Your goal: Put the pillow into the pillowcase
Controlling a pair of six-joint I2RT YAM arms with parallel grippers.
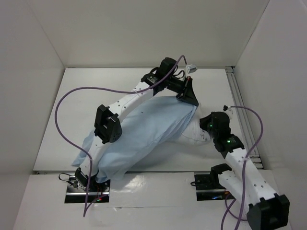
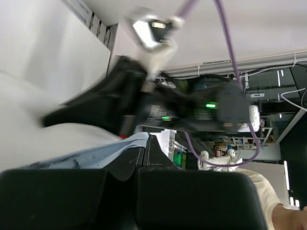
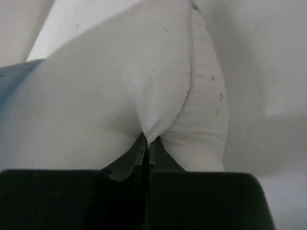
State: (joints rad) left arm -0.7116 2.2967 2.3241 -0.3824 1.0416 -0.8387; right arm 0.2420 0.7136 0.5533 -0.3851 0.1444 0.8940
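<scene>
Pillow plump white, pillowcase wrinkled blue

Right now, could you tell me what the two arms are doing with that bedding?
The arms are getting a pillow into a pillowcase. The left gripper is shut on the edge of the light blue pillowcase at its far end, by the opening. The right gripper pinches a fold of the white pillow. Most of the pillow is covered; only the end near the right gripper shows outside the case.
</scene>
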